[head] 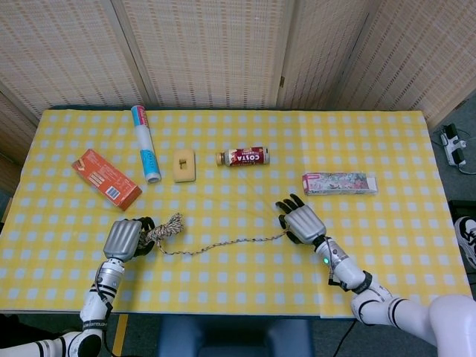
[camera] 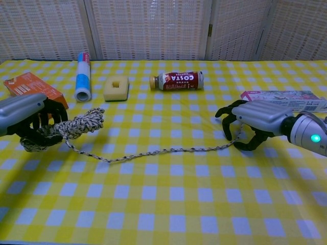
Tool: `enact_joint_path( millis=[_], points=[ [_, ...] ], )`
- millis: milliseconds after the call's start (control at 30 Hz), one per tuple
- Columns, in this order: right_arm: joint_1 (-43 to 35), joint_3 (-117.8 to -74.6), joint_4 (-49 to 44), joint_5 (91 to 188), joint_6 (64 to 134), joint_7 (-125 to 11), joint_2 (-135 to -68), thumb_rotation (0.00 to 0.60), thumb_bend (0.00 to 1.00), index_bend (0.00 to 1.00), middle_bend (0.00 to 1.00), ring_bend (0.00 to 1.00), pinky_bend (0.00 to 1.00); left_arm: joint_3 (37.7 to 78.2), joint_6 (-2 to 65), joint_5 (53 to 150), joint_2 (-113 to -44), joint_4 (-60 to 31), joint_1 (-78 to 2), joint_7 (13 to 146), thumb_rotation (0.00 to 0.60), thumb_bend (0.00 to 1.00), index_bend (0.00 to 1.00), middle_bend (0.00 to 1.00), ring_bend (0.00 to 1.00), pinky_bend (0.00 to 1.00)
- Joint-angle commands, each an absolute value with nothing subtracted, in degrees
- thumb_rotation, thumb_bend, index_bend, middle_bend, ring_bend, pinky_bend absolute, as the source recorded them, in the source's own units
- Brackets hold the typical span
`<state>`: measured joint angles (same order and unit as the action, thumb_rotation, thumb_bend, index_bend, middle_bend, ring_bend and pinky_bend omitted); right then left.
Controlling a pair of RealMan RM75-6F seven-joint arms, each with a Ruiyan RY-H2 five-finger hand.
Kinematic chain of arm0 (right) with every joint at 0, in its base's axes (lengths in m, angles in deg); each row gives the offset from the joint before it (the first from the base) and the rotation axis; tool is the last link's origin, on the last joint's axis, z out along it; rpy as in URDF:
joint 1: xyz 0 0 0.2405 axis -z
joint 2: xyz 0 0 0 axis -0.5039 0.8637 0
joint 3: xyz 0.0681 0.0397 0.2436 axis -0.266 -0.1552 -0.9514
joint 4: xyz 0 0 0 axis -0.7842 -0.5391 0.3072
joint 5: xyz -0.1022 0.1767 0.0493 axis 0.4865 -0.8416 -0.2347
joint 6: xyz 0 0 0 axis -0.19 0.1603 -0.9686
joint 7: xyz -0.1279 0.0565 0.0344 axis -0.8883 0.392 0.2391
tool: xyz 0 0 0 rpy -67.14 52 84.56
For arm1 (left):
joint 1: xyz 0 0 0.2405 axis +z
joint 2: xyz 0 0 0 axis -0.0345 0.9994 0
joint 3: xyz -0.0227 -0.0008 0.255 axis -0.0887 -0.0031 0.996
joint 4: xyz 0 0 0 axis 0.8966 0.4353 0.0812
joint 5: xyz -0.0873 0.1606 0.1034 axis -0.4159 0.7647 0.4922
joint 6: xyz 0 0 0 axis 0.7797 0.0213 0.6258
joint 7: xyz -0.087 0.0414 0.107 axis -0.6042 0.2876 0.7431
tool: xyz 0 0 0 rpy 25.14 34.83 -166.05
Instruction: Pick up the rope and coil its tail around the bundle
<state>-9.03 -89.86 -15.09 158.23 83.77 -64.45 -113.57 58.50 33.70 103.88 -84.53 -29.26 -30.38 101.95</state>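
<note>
The left hand [camera: 25, 120] clenched the rope bundle [camera: 76, 124] at the near left of the yellow checked worktop [camera: 163, 204], the bundle poking out toward two o'clock. From it the rope's tail [camera: 163, 151] trailed along the worktop toward three o'clock, sagging nearer the robot midway, and its far end rose into the curled fingers of the right hand [camera: 255, 122]. That hand seemed to pinch the end, and being the nearer, looked better placed to carry the tail back toward nine o'clock around the bundle.
</note>
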Motion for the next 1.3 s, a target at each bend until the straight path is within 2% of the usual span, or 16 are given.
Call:
enact_joint_path(
  millis=[33, 567, 767, 1067, 1300],
  points=[
    [-9.1, -89.8, -15.2, 158.2, 83.8, -64.5, -113.7, 0.6, 0.37, 0.54, 0.16, 0.11, 0.0, 58.5, 33.6, 103.9, -84.5, -29.1, -30.4, 101.8, 0.6, 0.59, 0.58, 0.59, 0.57, 0.52],
    [-9.7, -89.7, -15.4, 158.0, 83.9, -64.4, -113.7, 0.6, 0.5, 0.6, 0.19, 0.13, 0.0, 58.4, 33.6, 104.4, -84.4, -28.9, -30.2, 101.2, 0.6, 0.59, 0.58, 0.59, 0.57, 0.52],
    [-9.4, -89.8, -11.9, 159.5, 86.7, -64.1, -110.9, 0.6, 0.53, 0.63, 0.22, 0.14, 0.0, 57.6, 34.6, 106.3, -82.8, -30.9, -30.1, 99.4, 0.6, 0.59, 0.58, 0.59, 0.57, 0.52],
    [-9.2, -89.5, 5.6, 167.7, 94.9, -61.4, -99.6, 0.6, 0.53, 0.66, 0.24, 0.14, 0.0, 53.5, 32.7, 105.7, -79.2, -36.2, -33.1, 99.0, 0.6, 0.59, 0.58, 0.59, 0.57, 0.52],
    [-11.5, -93.4, 18.5, 171.4, 98.2, -63.0, -92.3, 0.6, 0.53, 0.66, 0.22, 0.14, 0.0, 49.6, 27.6, 102.0, -79.0, -40.1, -37.7, 98.2, 0.6, 0.59, 0.58, 0.59, 0.57, 0.52]
  ],
)
